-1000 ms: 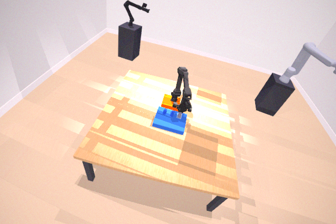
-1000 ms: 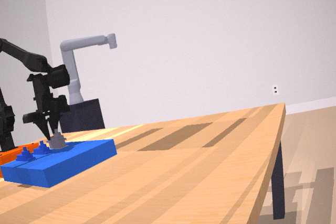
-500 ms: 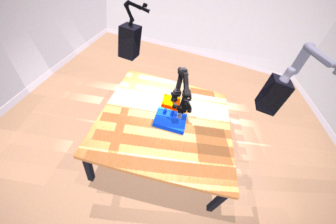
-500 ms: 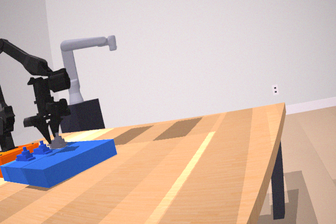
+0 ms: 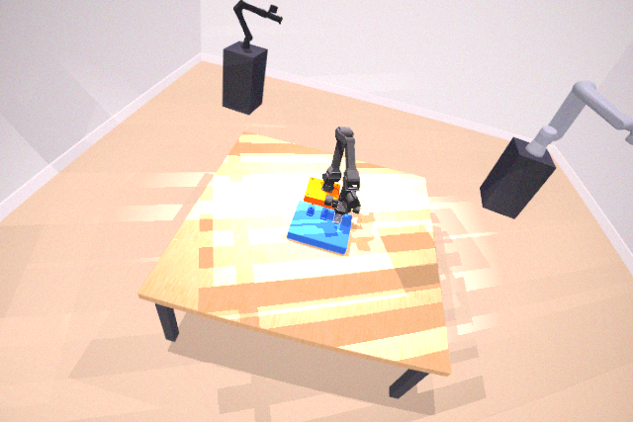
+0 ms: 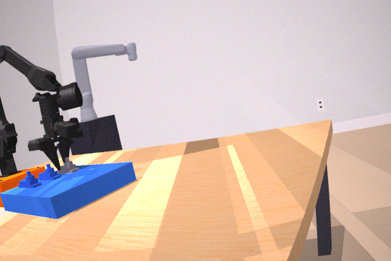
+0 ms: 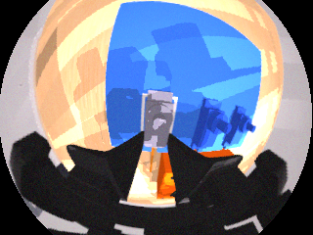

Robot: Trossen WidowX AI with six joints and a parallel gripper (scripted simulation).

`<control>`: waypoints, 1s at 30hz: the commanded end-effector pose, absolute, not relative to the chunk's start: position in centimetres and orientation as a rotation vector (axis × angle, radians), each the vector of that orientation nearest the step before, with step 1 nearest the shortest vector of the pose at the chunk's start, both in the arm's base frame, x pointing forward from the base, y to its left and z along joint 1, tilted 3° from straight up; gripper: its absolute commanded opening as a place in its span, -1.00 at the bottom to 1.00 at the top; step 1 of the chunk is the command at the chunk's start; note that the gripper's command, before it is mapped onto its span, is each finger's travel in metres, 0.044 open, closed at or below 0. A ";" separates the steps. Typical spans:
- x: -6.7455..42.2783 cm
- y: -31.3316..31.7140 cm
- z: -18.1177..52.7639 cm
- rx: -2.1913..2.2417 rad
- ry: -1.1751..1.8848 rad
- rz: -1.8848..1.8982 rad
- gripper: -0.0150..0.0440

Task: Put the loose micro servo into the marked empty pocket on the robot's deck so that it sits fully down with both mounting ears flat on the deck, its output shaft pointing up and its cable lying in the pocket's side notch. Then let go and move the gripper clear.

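The blue deck (image 5: 313, 236) (image 6: 82, 182) (image 7: 196, 46) lies on the wooden table. My gripper (image 5: 338, 212) (image 6: 62, 163) (image 7: 156, 135) points straight down over the deck's far right corner. It is shut on the grey micro servo (image 5: 337, 218) (image 6: 69, 167) (image 7: 158, 114). The servo sits low in the deck, with only its top and ears showing above the surface. I cannot make out its cable or the notch. Two blue servos (image 5: 310, 211) (image 6: 29, 180) (image 7: 225, 124) stand in the deck beside it.
An orange tray (image 5: 316, 190) (image 6: 12, 183) (image 7: 171, 179) lies right behind the deck, near my arm's base. Two other arms on dark pedestals (image 5: 244, 77) (image 5: 516, 177) (image 6: 98, 134) stand on the floor beyond the table.
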State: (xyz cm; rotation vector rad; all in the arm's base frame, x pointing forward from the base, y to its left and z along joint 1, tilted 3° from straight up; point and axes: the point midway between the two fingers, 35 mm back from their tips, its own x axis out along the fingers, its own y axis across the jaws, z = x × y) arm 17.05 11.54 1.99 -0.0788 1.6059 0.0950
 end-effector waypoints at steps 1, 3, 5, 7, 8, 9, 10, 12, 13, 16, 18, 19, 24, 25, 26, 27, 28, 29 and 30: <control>17.0 11.5 2.0 -0.078 1.607 0.094 0.04; 17.0 11.5 2.0 -0.078 1.607 0.094 0.14; 17.1 11.6 2.7 -0.078 1.607 0.094 0.14; 17.2 11.5 4.3 -0.078 1.607 0.094 0.14; 17.0 11.4 5.2 -0.078 1.607 0.094 0.14; 16.9 11.4 5.4 -0.078 1.607 0.094 0.14; 16.9 11.3 5.5 -0.078 1.607 0.093 0.14; 17.0 11.4 5.5 -0.078 1.607 0.094 0.14; 17.3 11.5 5.3 -0.074 1.603 0.093 0.23; 18.7 11.9 6.1 -0.075 1.602 0.092 0.50; 20.2 12.1 7.0 -0.075 1.600 0.092 0.68; 21.1 12.3 7.5 -0.071 1.600 0.091 0.77; 25.5 12.7 10.0 -0.075 1.598 0.092 1.00; 26.4 12.7 10.5 -0.077 1.596 0.093 1.00; 27.2 12.6 11.0 -0.077 1.597 0.093 1.00; 27.9 12.6 11.3 -0.078 1.597 0.093 1.00; 28.3 12.6 11.5 -0.078 1.598 0.093 1.00; 28.4 12.6 11.6 -0.078 1.598 0.093 1.00; 28.4 12.6 11.6 -0.078 1.598 0.093 1.00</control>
